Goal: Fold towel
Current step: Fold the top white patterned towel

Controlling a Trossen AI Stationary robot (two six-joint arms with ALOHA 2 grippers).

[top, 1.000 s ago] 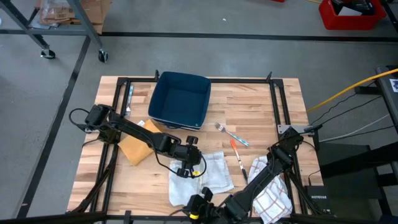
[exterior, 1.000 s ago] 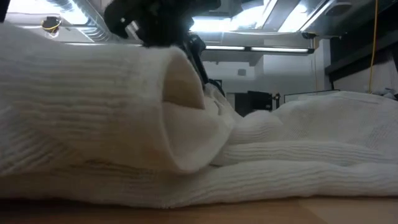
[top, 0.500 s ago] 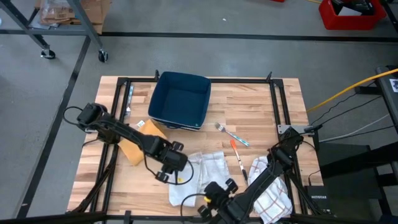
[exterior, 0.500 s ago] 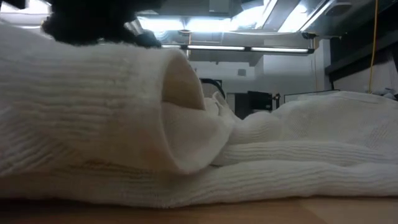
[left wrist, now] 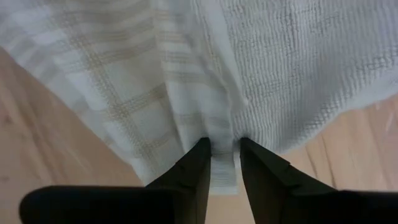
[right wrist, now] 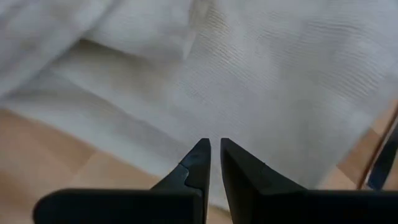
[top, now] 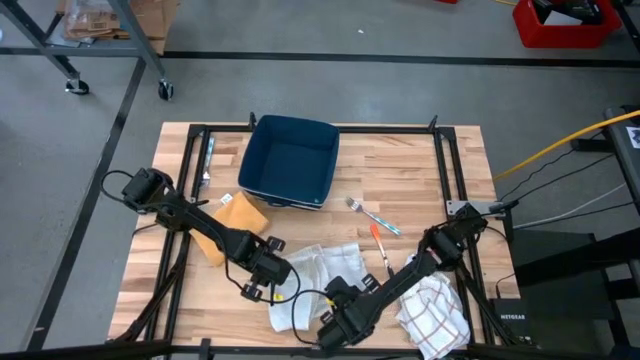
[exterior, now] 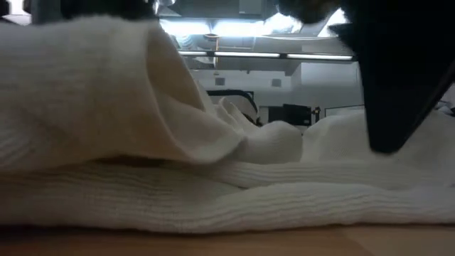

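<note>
White waffle cloth, that was the whole story: the towel [top: 318, 275] lay rumpled on the wooden table [top: 420, 190], on the near side of the blue bin [top: 291, 160], with one flap bunched up rather than laid flat. Left gripper [left wrist: 221, 163] was down at the towel's edge, its jaws still part open over a thin fold of the hem, as the left wrist view showed plainly. Right gripper [right wrist: 211, 163] hung over the towel's near side, jaws drawn almost together with only a sliver of gap and no cloth visibly between them; it looked empty.

Beside the towel, on the side away from the tan envelope [top: 228, 226], sat a second, checked cloth [top: 432, 310], crumpled and partly under the right arm. Between the bin and that cloth lay a fork [top: 372, 215] and an orange-tipped utensil [top: 381, 247], both clear of the towel.

By my reckoning the fold was barely under way. No clean crease, no squared edges, no stacked halves showed anywhere. No edge was in hand yet; each side needed a hold of its own, then the lift, the carry-over and the smoothing were all left to do.
</note>
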